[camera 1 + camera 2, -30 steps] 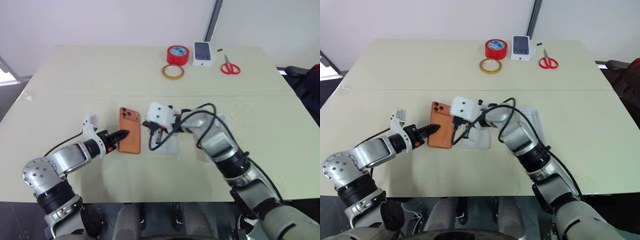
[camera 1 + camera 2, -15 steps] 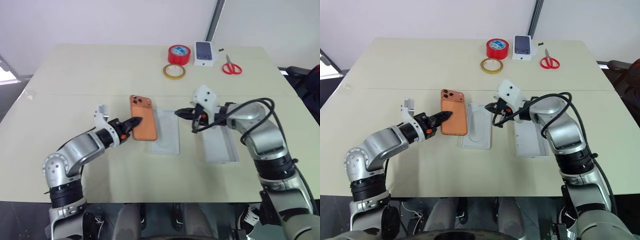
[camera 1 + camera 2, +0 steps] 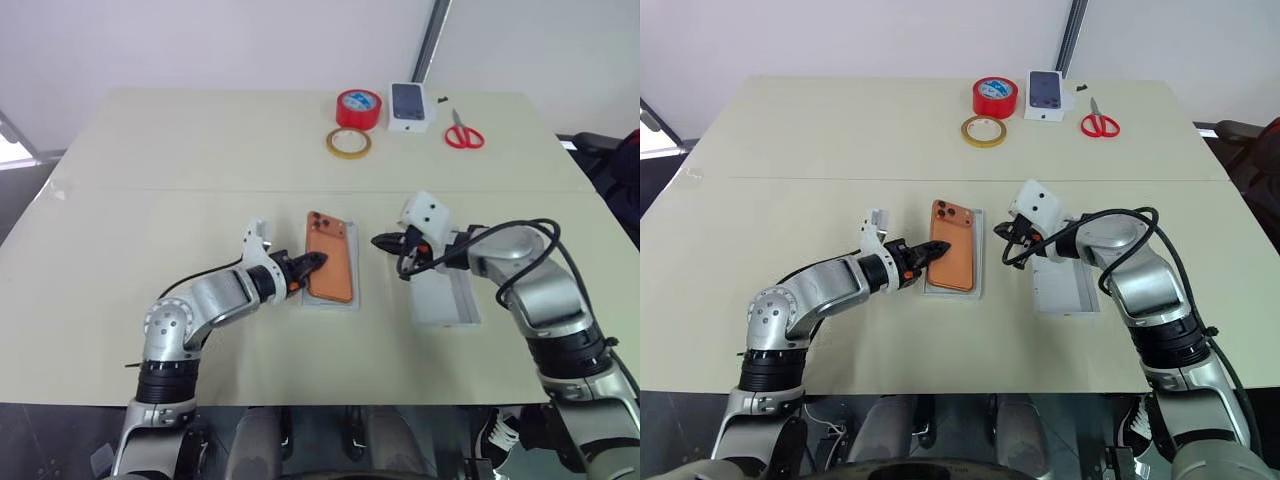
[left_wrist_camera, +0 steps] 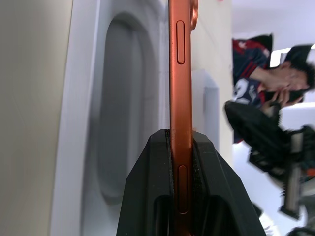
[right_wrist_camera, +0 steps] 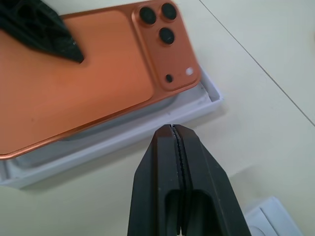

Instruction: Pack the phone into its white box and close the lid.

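Beige table [image 3: 200, 150] (white wall [image 3: 200, 40] behind)

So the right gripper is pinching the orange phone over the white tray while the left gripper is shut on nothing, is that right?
The arms are swapped. The left gripper pinches the phone by its edge over the white tray, as the left wrist view shows; the right gripper is shut on nothing.
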Tool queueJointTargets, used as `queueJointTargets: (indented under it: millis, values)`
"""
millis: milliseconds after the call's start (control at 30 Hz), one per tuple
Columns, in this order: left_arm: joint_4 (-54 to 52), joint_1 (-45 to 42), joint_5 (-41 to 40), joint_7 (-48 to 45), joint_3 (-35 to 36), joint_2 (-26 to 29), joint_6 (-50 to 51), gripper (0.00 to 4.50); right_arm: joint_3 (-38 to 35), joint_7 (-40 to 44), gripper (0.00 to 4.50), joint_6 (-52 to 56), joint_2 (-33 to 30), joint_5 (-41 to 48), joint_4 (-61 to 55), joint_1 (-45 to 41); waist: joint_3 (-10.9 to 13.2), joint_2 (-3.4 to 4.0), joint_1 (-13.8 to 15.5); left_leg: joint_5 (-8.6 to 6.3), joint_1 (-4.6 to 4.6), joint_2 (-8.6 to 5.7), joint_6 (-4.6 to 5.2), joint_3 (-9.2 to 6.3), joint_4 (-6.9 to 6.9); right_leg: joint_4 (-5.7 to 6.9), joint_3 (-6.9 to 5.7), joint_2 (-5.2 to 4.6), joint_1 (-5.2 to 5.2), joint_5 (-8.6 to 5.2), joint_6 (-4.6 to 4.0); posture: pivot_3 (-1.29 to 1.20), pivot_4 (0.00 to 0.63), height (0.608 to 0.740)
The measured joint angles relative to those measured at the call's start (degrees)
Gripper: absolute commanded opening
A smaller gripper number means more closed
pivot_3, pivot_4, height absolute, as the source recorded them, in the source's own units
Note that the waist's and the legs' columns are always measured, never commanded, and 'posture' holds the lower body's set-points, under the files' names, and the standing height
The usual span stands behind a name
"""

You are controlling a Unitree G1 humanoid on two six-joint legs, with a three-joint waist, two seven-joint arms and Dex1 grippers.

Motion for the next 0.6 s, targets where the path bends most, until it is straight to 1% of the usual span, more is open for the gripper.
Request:
queueJointTargets:
  millis: [300,533,600]
  values:
    - [1.28,-0.14,3.61,-3.09,-0.43,-0.29,-0.15,0.04,-2.5,3.58,0.0,-0.11,-2.45,5.88,-2.1,5.47,0.0,0.0,0.46,-0.01,0.01,0.01,0.01,-0.01,0.0,-0.01,0.0,0.0,0.0,0.0,0.01,0.0,0.15,0.74]
    - [2.87,-1.56,5.39,-4.84,-1.14,-0.93,0.38,0.04,-2.65,3.15,0.0,-0.15,-2.72,6.5,-2.17,6.16,0.01,-0.01,1.1,-0.01,0.0,0.01,0.01,-0.01,0.01,-0.02,0.0,0.0,0.0,0.0,0.01,0.0,0.15,0.74]
    - [3.08,-1.71,5.64,-5.2,-1.12,-0.87,0.48,1.0,-2.65,2.84,0.0,-0.18,-2.72,6.69,-2.17,6.17,0.01,-0.01,1.14,-0.01,-0.01,0.0,0.02,-0.01,0.01,-0.04,0.0,-0.01,0.0,0.0,0.01,0.0,0.15,0.74]
